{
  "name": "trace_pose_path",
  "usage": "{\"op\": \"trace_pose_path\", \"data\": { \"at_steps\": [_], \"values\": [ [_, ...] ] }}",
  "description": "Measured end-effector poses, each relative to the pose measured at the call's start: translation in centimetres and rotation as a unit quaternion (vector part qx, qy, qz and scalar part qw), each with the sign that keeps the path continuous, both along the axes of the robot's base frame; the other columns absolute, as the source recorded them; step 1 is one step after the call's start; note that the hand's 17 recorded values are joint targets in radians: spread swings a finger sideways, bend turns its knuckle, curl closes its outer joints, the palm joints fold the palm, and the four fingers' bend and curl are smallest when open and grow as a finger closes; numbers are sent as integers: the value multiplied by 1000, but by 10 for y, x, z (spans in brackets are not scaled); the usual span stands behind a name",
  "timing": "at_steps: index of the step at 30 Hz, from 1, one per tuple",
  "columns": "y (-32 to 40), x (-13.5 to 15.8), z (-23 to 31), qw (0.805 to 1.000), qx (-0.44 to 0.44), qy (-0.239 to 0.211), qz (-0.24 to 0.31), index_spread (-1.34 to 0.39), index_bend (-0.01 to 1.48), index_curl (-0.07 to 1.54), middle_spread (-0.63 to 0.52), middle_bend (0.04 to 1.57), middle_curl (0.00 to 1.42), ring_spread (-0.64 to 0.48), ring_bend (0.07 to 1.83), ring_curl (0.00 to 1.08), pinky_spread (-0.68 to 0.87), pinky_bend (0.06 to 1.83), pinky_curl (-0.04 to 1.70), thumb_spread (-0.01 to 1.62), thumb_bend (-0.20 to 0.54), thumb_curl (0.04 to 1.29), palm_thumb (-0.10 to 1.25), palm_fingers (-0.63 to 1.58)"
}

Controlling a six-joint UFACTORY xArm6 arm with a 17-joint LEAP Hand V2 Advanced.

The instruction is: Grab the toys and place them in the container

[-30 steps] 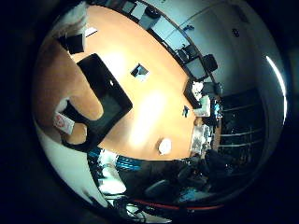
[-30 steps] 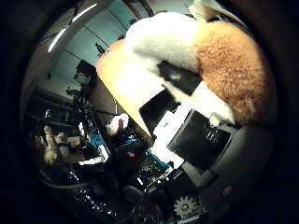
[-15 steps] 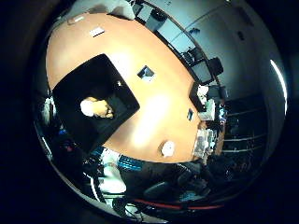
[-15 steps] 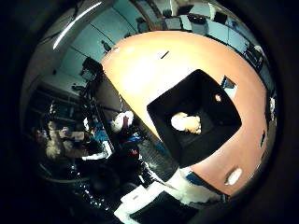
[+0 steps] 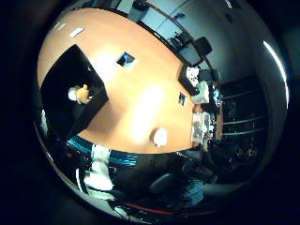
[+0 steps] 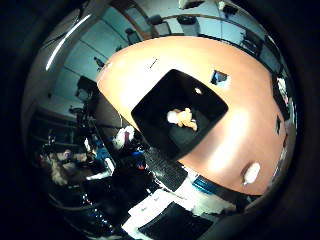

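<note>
A black square container (image 6: 150, 107) stands on the long orange-brown table (image 6: 245, 130), far below the palm. Inside it lies a white and orange plush toy (image 6: 181, 118), small in both palm views; it also shows as the plush toy (image 5: 78, 93) in the container (image 5: 61, 117). A small white object (image 6: 251, 173) lies on the table apart from the container, near the table's edge. No part of the hand shows in either view.
A small dark square inset (image 5: 125, 58) sits in the table top. Boxes and clutter (image 5: 201, 93) stand at the table's far end. Office chairs (image 5: 202, 44) and shelves ring the table, with equipment (image 6: 165, 170) on the floor beside it.
One second ago the plush toy filled the views close to the palm. Half a second ago it lay in the container. The camera has since moved sideways, away from the container, so the container looks smaller.
</note>
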State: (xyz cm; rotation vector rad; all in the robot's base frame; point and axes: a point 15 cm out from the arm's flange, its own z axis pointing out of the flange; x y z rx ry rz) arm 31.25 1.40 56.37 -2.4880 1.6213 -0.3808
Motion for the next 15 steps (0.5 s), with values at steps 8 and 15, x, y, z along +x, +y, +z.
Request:
{"op": "trace_pose_path", "data": {
  "at_steps": [8, 15],
  "values": [
    [-140, -32, -31, 993, -23, 54, -102, -401, 169, 306, -3, 195, 328, 197, 290, 223, 497, 486, 296, 1111, -17, 259, 430, 219],
    [-232, -53, -106, 980, -12, 98, -174, -384, 163, 291, 6, 197, 324, 197, 276, 226, 507, 521, 291, 1099, -20, 268, 479, 226]
  ]
}}
